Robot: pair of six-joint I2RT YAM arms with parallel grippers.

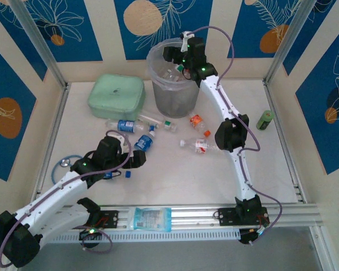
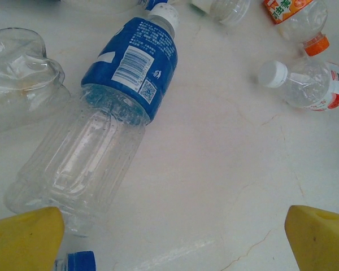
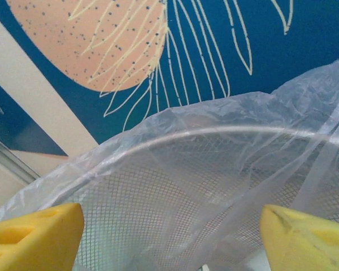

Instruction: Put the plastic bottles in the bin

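While the right arm stretches toward the far side of the white tabletop [image 1: 175, 186], the right end effector [image 1: 181, 56] hangs above the rim of the bin [image 1: 175, 101], a tall translucent grey bucket lined with a clear plastic bag. Seen from the right wrist, its two yellow fingers [image 3: 34, 237] stand wide apart with nothing between them. The bag-draped rim and the mesh-patterned wall lie just ahead. From above, a clear bottle [image 1: 170, 75] shows inside the bin.

Several more plastic bottles lie on their sides on the tabletop in front of the bin. Among them are an orange-label bottle [image 1: 198, 121], a red-and-white-label bottle [image 1: 196, 145] and a clear bottle with a green cap [image 1: 161, 123].

The left end effector [image 1: 137, 161] sits low over the near-left part of the tabletop, also spread wide and holding nothing. From the left wrist, a blue-label bottle [image 2: 124, 73] with a white cap lies at a slant just ahead. Its base is close by the left finger [image 2: 25, 237]; whether they touch cannot be told. A crushed clear bottle [image 2: 17, 79] lies beside it, and a bottle's blue cap [image 2: 79, 261] sits by the same finger.

A mint-green zip case [image 1: 117, 96] rests left of the bin. A small dark-green can [image 1: 264, 119] stands well apart, near the right edge.
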